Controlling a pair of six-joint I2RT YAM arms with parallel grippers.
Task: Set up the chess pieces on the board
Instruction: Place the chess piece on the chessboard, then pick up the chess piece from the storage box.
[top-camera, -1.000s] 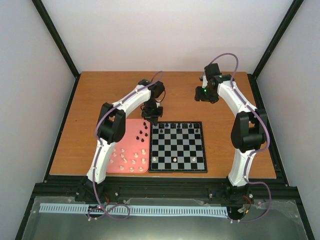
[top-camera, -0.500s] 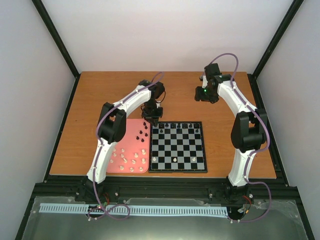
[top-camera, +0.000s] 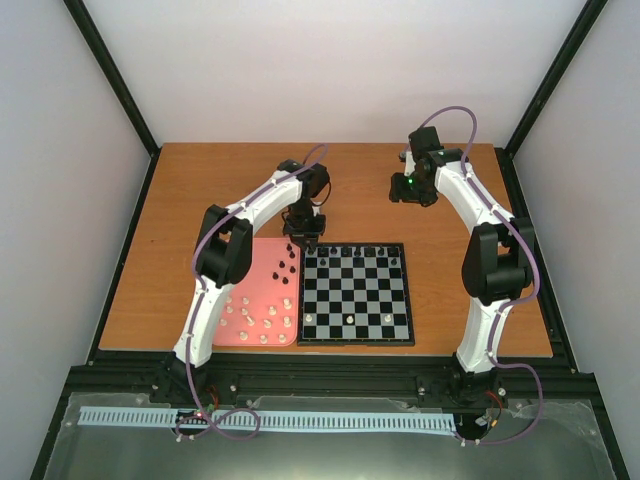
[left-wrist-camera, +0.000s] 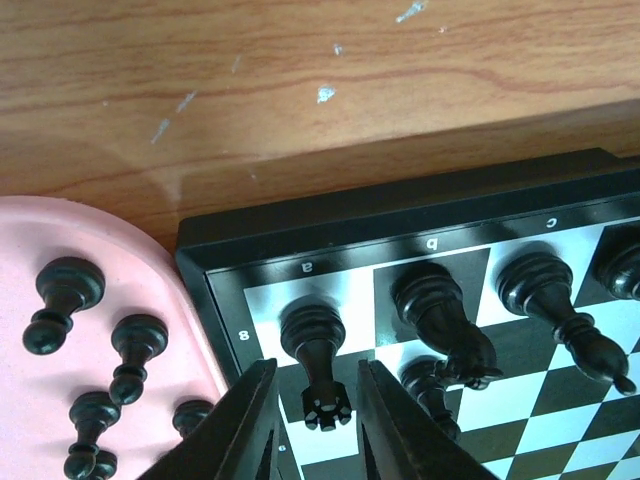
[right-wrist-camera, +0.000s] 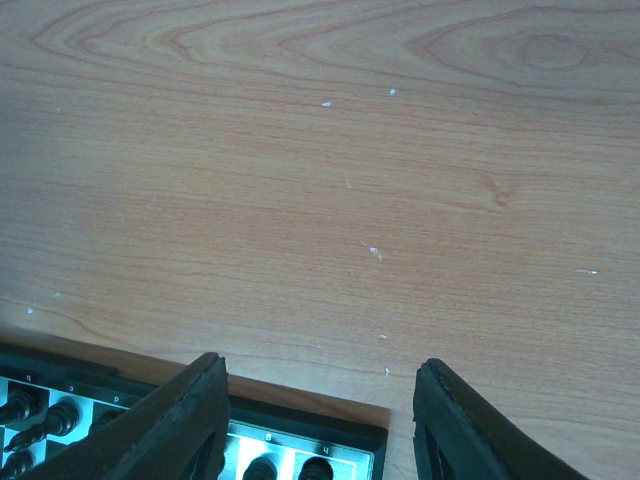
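Fingers (left-wrist-camera: 245, 430) of left hand (left-wrist-camera: 315, 375) are cut off at view's lower edge, released either side of black rook (left-wrist-camera: 310, 335) on board (left-wrist-camera: 400, 205) corner. Over counter (right-wrist-camera: 350, 150), right hand (right-wrist-camera: 320, 365) hovers parted, empty.

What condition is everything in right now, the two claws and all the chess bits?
left gripper, slightly open, jaws flanking the black rook, apparently not touching.
right gripper, open, empty, over the bare table.
black rook, upright on the board corner square.
black knight, upright beside the rook.
black pawns, upright on the pink tray.
cream pieces, mostly on the tray, three on the board.
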